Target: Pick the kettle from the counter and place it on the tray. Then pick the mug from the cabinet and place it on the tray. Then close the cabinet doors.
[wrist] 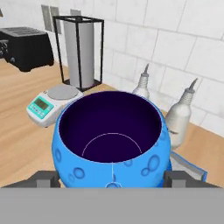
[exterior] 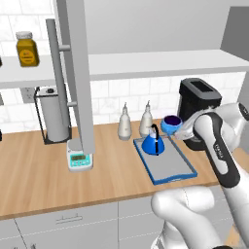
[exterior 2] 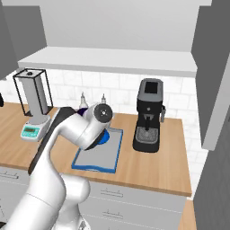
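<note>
mug (wrist: 111,144): blue, dark inside | kettle (exterior: 153,144): glossy blue | tray (exterior: 168,168): grey, blue-rimmed

Glossy blue mug (wrist: 111,140), wood-grain counter (exterior: 39,175), seemingly matt tray (exterior: 170,165).

Kettle (exterior: 153,143) is sitting on the tray (exterior: 170,170), at its back end. Mug (exterior: 171,124) is hanging just behind-right of it, between the gripper (wrist: 111,178) fingers, coffee machine (exterior: 198,112) standing right.

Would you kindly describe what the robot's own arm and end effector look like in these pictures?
The arm is built of glossy white rounded tubular links with dark grey joint sections; one dark band carries small pale lettering. A round grey cap marks a joint in the right base view. The end effector has two small square dark grey fingertips.
</note>
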### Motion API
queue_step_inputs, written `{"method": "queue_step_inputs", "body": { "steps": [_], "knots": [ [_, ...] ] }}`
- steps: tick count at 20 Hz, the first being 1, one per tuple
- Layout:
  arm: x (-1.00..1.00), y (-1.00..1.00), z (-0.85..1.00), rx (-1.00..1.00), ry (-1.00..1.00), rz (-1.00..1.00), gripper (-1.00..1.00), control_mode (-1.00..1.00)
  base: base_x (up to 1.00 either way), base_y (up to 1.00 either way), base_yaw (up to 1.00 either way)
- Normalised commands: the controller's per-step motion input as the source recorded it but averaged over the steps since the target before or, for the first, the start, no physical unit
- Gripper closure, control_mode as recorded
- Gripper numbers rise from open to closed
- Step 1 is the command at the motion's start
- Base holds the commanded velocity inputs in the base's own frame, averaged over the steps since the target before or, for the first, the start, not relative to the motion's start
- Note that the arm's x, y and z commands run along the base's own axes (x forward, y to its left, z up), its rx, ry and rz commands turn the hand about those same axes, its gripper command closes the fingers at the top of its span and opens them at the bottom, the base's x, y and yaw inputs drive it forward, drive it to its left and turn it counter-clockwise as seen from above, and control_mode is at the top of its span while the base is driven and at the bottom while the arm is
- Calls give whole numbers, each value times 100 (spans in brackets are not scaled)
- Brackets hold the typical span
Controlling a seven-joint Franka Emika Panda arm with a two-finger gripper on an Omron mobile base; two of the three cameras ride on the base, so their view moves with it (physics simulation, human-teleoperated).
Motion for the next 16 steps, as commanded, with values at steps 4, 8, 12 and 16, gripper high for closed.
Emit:
{"method": "queue_step_inputs", "body": {
  "steps": [4, 8, 12, 16],
  "knots": [
    [0, -4, -100, -7, 0, 7, 100, -100, 0, 0, 0],
    [2, -12, -100, -5, 4, 9, 100, -100, 0, 0, 0],
    [21, -22, -86, -1, 5, 8, 100, -100, 0, 0, 0],
    [51, -18, -52, 0, 2, 4, 100, -100, 0, 0, 0]
  ]
}}
